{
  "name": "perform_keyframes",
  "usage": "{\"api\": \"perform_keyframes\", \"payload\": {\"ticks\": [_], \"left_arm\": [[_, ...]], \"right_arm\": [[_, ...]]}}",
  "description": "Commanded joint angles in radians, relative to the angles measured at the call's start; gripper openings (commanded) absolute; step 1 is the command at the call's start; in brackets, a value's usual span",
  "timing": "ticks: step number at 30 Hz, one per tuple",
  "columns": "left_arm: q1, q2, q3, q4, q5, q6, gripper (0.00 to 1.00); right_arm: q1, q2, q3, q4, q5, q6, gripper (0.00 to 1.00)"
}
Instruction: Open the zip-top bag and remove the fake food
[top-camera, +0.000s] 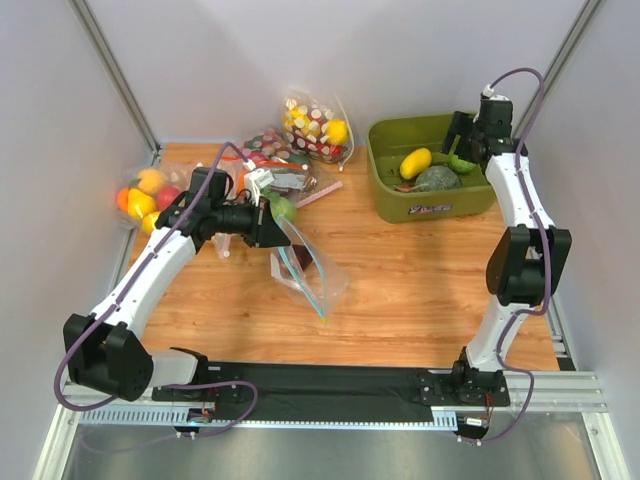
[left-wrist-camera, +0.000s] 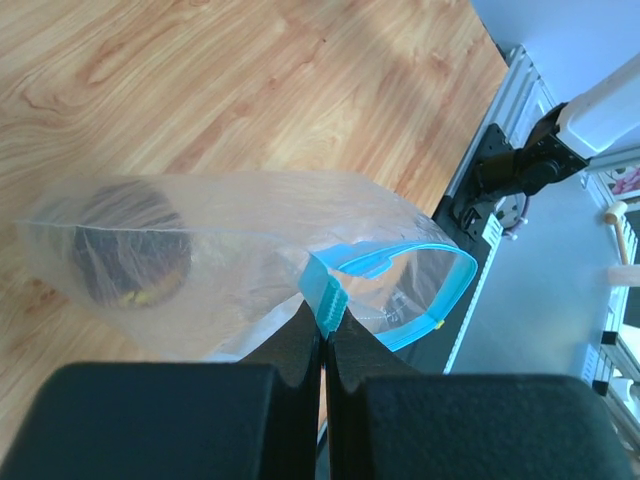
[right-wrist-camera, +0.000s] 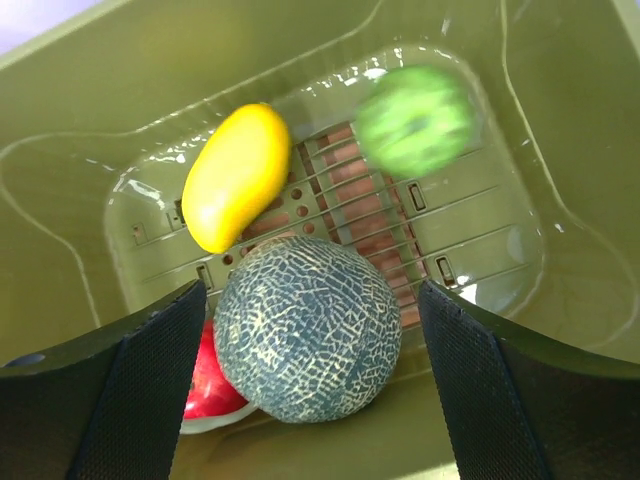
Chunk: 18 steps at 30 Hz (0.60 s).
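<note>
On a wood-grain table (top-camera: 420, 270), the left gripper (top-camera: 268, 224) is clamped on the teal-blue zipper strip of the clear soft plastic zip-top bag (top-camera: 305, 268), which hangs from it toward the table's middle with its mouth gaping. Behind that arm lie a clear bag of orange, yellow and red fruits (top-camera: 142, 196) at the left edge, a polka-dot patterned bag (top-camera: 315, 127) near the back wall, and a clutter of other clear bags (top-camera: 280, 168) just beside the gripper. At the right rear, the right gripper (right-wrist-camera: 310, 300) hovers above an olive-green plastic bin (top-camera: 385, 185) with its jaws wide apart, holding nothing. The overhead view shows a yellow mango toy (top-camera: 415, 162) and a grey-green netted melon toy (top-camera: 438, 179) in the bin. The right wrist camera adds what the arm hides from above: a blurred green ball (right-wrist-camera: 415, 120) over the slotted bin floor and a red toy (right-wrist-camera: 210, 385) tucked under the melon. The left wrist camera shows a dark round toy (left-wrist-camera: 130, 245) left inside the zip-top bag, seen through the cloudy plastic, and the fingers (left-wrist-camera: 300, 350) pressed together on the zipper end.
</note>
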Motion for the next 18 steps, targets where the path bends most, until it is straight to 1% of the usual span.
{"api": "perform_keyframes", "payload": {"ticks": [1, 6, 7, 9, 10, 11, 13, 14, 15, 16, 17, 18], "left_arm": [[0.006, -0.013, -0.003, 0.043, 0.056, 0.011, 0.0], [0.006, -0.004, -0.004, 0.046, 0.059, 0.007, 0.0], [0.006, -0.004, -0.004, 0.046, 0.058, 0.005, 0.0], [0.006, 0.004, -0.004, 0.048, 0.052, 0.002, 0.0], [0.006, 0.007, -0.004, 0.048, 0.047, -0.003, 0.0], [0.006, 0.01, -0.006, 0.048, 0.041, -0.006, 0.0], [0.008, 0.015, -0.006, 0.048, 0.039, -0.009, 0.0], [0.008, 0.018, -0.006, 0.049, 0.038, -0.01, 0.0], [0.008, 0.019, -0.006, 0.049, 0.036, -0.012, 0.0], [0.008, 0.022, -0.006, 0.049, 0.033, -0.012, 0.0], [0.008, 0.024, -0.006, 0.049, 0.032, -0.012, 0.0], [0.008, 0.027, -0.006, 0.049, 0.03, -0.015, 0.0]], "right_arm": [[0.007, -0.118, 0.007, 0.016, -0.012, -0.02, 0.86], [0.055, -0.227, -0.033, 0.034, -0.124, -0.026, 0.86], [0.094, -0.241, -0.045, 0.034, -0.147, -0.026, 0.86], [0.134, -0.285, -0.059, 0.044, -0.236, -0.019, 0.85], [0.189, -0.301, -0.068, 0.047, -0.261, -0.02, 0.85], [0.22, -0.311, -0.082, 0.048, -0.308, -0.023, 0.85], [0.281, -0.342, -0.097, 0.056, -0.354, -0.029, 0.85], [0.339, -0.35, -0.106, 0.068, -0.386, -0.026, 0.85], [0.364, -0.365, -0.129, 0.082, -0.462, -0.017, 0.85], [0.386, -0.373, -0.142, 0.099, -0.507, -0.003, 0.85], [0.424, -0.382, -0.155, 0.134, -0.596, 0.022, 0.85], [0.443, -0.39, -0.18, 0.152, -0.636, 0.039, 0.85]]}}
